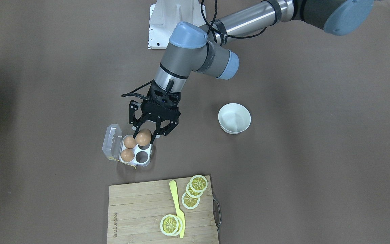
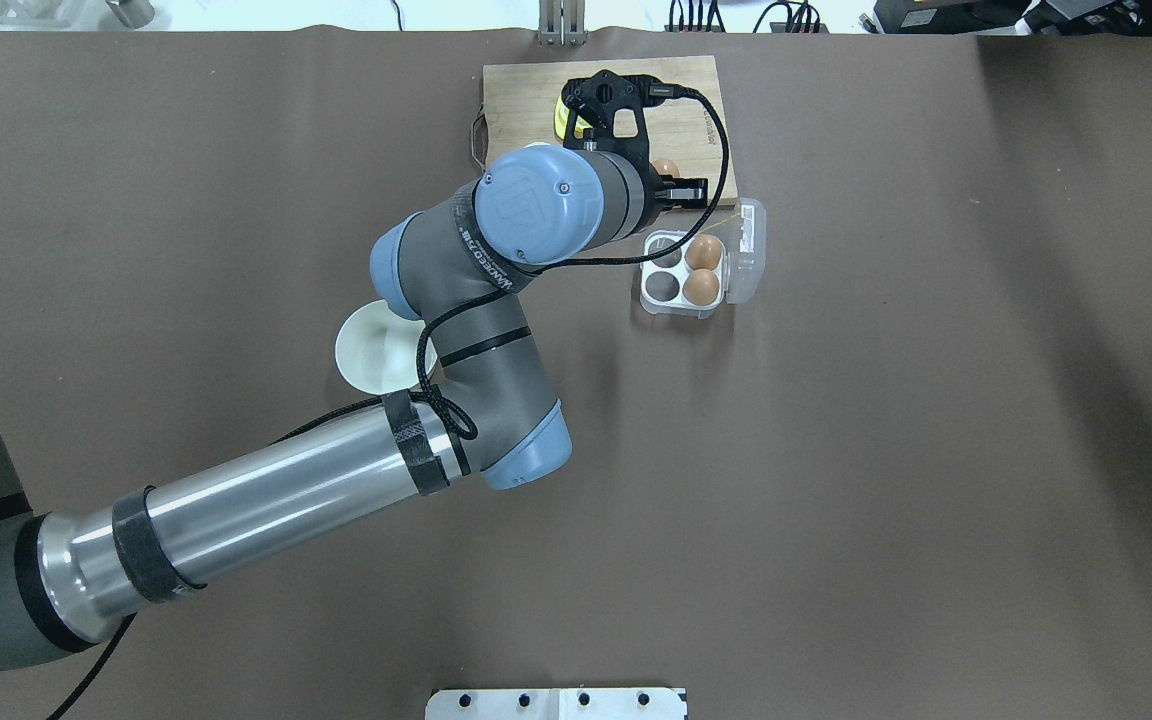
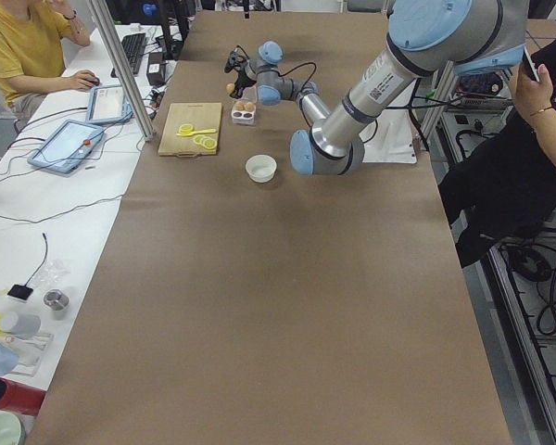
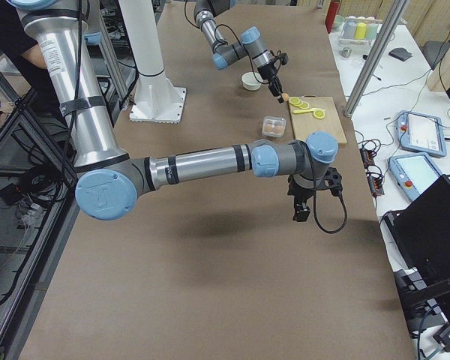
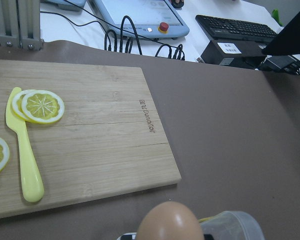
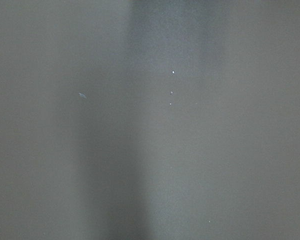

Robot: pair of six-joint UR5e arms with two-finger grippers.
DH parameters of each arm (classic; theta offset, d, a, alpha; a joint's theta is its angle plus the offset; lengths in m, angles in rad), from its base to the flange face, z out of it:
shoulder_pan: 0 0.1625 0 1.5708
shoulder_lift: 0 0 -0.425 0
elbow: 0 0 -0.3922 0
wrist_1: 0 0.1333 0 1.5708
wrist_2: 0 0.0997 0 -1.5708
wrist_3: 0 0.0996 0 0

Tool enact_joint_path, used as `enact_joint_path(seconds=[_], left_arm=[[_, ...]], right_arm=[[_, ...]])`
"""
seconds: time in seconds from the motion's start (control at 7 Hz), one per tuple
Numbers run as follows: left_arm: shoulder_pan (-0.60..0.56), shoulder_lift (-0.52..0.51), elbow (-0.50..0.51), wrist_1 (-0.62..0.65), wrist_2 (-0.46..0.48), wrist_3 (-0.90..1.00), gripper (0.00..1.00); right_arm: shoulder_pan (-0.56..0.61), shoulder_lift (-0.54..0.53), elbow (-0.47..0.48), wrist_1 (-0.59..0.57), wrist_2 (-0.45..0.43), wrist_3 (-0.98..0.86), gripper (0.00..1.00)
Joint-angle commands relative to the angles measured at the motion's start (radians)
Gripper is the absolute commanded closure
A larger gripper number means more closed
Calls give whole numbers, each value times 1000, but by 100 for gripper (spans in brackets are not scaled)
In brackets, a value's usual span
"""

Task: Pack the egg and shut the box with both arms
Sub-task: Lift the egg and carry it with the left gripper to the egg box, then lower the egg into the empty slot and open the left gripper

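Tan-brown egg (image 1: 143,137), clear box (image 1: 111,142), yellow lemon slices (image 1: 198,183), white bowl (image 1: 231,130)

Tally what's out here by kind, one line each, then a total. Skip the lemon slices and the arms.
Eggs: 3, two in the box, one egg gripped in the left claw
Box: 1
Bowl: 1
Cutting board: 1
Yellow knife: 1
Total: 7

Brown table (image 1: 317,176) carried four things, each set apart: the open clear box (image 1: 111,142), a white bowl (image 1: 234,118), a wooden cutting board (image 1: 137,210), a white metal base (image 1: 163,27).
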Motion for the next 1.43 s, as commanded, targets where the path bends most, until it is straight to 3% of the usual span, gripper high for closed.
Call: enact_joint_path(seconds=[0.0,1.0,1.29], left_arm=[[3,-1,13,1,11,0,57],[37,4,59,1,14,0,56],[45,-1,78,1,69,-2,56]], right_arm=[[0,0,5,0,-2,-4,0],[5,0,10,0,-7,-4,0],[5,-2,10,0,-8,-4,0]])
